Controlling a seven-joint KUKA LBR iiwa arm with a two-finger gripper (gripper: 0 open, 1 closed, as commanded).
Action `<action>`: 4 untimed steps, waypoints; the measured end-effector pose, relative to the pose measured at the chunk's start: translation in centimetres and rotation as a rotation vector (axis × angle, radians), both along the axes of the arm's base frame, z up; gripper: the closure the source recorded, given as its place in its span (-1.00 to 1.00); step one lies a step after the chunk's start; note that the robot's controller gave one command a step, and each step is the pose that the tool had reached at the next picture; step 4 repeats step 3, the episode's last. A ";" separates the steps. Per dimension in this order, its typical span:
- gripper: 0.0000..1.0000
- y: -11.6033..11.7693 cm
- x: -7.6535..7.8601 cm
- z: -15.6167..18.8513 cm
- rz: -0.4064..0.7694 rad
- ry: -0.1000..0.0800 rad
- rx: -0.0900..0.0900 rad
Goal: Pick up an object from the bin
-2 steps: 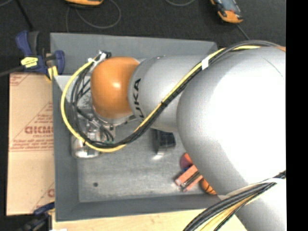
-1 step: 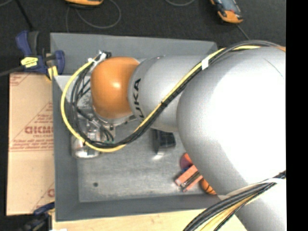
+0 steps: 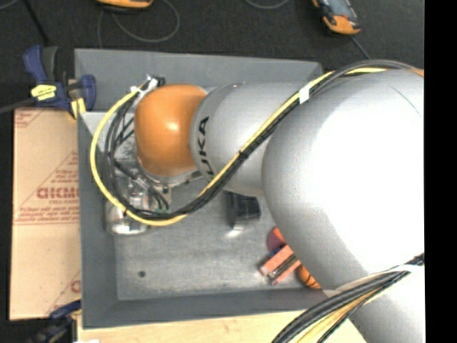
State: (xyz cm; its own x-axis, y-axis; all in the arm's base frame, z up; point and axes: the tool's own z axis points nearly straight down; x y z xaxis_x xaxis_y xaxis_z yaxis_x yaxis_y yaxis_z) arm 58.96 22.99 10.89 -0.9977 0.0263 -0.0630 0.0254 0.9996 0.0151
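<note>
Lettering I can really read from my end is on the arm [image 3: 235, 145] and on the cardboard at the left. Dark letters run along the silver casing, right beside the orange cover [image 3: 168, 131]. I get "UKA" out of it, so that's the KUKA brand, with the rest of the word curving out of sight. The pink block [image 3: 275, 264] and the dark thing [image 3: 243, 209] down in the bin [image 3: 178, 266] might carry print, but it's too small for me to tell.

Grey bin [image 3: 186, 266], pink bar [image 3: 277, 264], black box [image 3: 243, 209]
</note>
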 end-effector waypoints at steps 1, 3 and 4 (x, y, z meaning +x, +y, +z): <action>1.00 0.0 0.0 0.0 0.000 0.000 0.000; 1.00 0.0 0.0 0.0 -0.001 0.000 0.000; 1.00 0.0 0.0 0.0 -0.001 0.000 0.000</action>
